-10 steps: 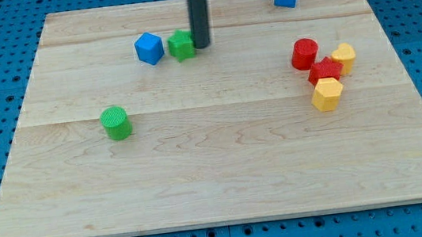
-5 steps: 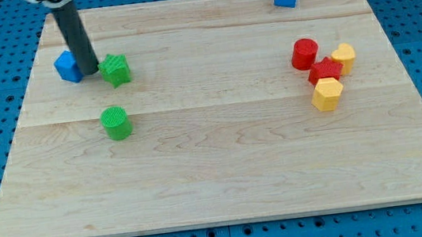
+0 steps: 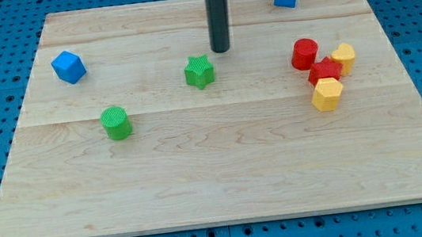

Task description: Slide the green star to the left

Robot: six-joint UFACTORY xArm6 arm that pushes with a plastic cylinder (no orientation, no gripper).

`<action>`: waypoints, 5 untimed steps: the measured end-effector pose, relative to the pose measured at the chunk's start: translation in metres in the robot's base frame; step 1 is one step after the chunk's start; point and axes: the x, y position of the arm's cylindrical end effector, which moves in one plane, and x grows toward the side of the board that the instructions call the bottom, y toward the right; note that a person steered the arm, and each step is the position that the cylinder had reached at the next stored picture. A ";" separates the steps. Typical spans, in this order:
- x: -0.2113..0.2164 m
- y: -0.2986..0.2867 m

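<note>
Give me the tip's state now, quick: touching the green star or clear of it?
My tip: holds nothing, up and right of the green star, small gap, not touching.

Single raised view, angled down over the whole wooden board.

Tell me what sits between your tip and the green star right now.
Nothing: in the camera view only bare wood separates my tip from the green star, which lies just below it and toward the view's left.
</note>
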 end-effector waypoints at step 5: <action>0.027 -0.157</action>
